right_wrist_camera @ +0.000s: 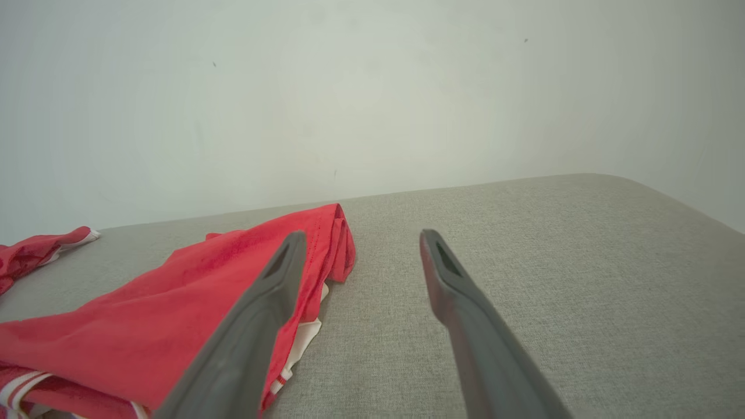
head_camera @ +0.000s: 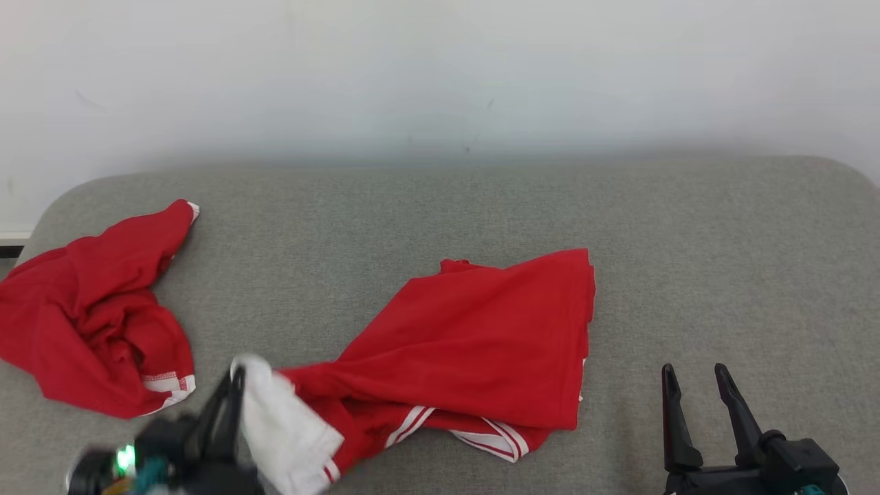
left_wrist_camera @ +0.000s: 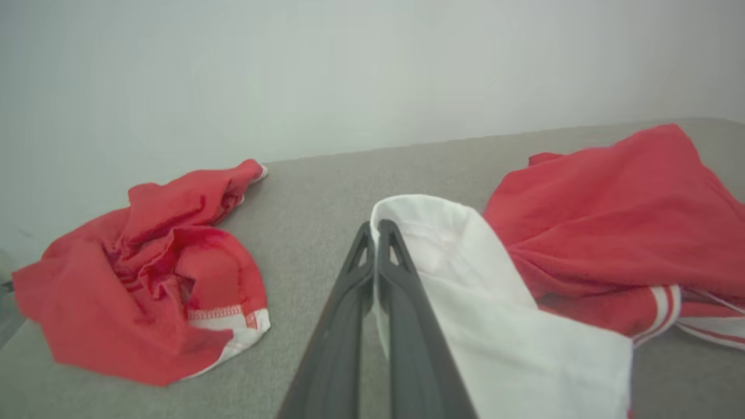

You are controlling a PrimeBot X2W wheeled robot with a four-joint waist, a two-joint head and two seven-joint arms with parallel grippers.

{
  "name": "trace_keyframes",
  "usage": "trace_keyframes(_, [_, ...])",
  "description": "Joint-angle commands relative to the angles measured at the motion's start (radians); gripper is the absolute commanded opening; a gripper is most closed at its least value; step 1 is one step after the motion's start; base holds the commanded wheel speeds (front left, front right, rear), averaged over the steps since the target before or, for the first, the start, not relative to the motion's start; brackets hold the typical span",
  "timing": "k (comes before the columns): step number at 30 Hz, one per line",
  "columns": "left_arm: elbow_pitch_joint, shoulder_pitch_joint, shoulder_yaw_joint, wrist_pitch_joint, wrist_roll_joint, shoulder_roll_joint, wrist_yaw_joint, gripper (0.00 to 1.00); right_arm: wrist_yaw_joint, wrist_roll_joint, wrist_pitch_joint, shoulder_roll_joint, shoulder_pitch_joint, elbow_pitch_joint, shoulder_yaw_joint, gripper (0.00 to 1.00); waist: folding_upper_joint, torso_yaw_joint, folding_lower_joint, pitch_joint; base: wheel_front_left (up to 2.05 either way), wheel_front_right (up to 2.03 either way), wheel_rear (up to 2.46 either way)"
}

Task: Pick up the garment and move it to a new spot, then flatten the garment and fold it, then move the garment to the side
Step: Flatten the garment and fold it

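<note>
Left gripper (left_wrist_camera: 376, 231): pinched on white sleeve of garment (head_camera: 474, 337).
Right gripper (head_camera: 696, 377): spread wide, empty.
Nearby: second red cloth (head_camera: 96, 316), garment's nine o'clock.

I find nothing to read in any of my views. There is no lettering, label, brand, number or sign on the red and white garment (head_camera: 481, 330) at the centre of the frame, and none on the other red garment (head_camera: 89, 309) at the left.
</note>
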Motion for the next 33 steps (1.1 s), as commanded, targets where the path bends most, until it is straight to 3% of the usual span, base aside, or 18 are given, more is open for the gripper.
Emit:
trace_keyframes(1, [-0.013, -0.059, -0.006, 0.007, 0.019, 0.02, -0.014, 0.0, -0.002, -0.005, -0.001, 0.002, -0.005, -0.002, 0.002, 1.0, 0.0001, -0.011, 0.0001, 0.008, 0.0, 0.0, 0.0])
trace_keyframes(9, [-0.021, -0.444, -0.093, 0.125, 0.136, 0.104, -0.152, 0.0, -0.003, 0.005, -0.001, 0.002, -0.047, -0.004, 0.003, 1.0, 0.0001, -0.089, 0.0001, 0.076, 0.0, 0.0, 0.0])
trace_keyframes(13, [0.023, -0.633, -0.14, 0.161, 0.161, 0.107, -0.19, 0.0, -0.003, 0.019, 0.0, 0.002, -0.073, -0.006, 0.002, 1.0, 0.0001, -0.142, 0.0001, 0.129, 0.0, 0.0, 0.0])
trace_keyframes(18, [0.116, -0.784, -0.185, 0.159, 0.163, 0.121, -0.203, 0.0, -0.003, 0.035, 0.0, 0.002, -0.093, -0.004, 0.005, 1.0, 0.0001, -0.193, 0.0001, 0.175, 0.0, 0.0, 0.0])
trace_keyframes(20, [0.242, -0.883, -0.25, 0.143, 0.145, 0.135, -0.205, 0.0, -0.003, 0.044, -0.001, 0.003, -0.114, -0.001, 0.011, 1.0, 0.0001, -0.236, 0.0001, 0.209, 0.0, 0.0, 0.0])
trace_keyframes(30, [0.537, -0.908, -0.427, 0.093, 0.0, 0.13, -0.204, 0.02, -0.003, 0.064, -0.001, 0.002, -0.146, 0.0, 0.019, 1.0, 0.0001, -0.272, 0.0001, 0.263, 0.0, 0.0, 0.0])
trace_keyframes(31, [0.553, -0.91, -0.439, 0.082, -0.012, 0.132, -0.204, 0.39, -0.003, 0.063, 0.0, 0.002, -0.147, 0.001, 0.018, 1.0, 0.0001, -0.268, 0.0001, 0.264, 0.0, 0.0, 0.0])
trace_keyframes(32, [0.565, -0.914, -0.448, 0.071, -0.026, 0.131, -0.204, 1.0, -0.003, 0.062, -0.001, 0.003, -0.146, 0.001, 0.018, 1.0, 0.0001, -0.263, 0.0001, 0.263, 0.0, 0.0, 0.0])
trace_keyframes(33, [0.576, -0.922, -0.454, 0.059, -0.039, 0.129, -0.204, 1.0, -0.003, 0.06, 0.0, 0.003, -0.144, 0.002, 0.014, 1.0, 0.0001, -0.256, 0.0001, 0.261, 0.0, 0.0, 0.0])
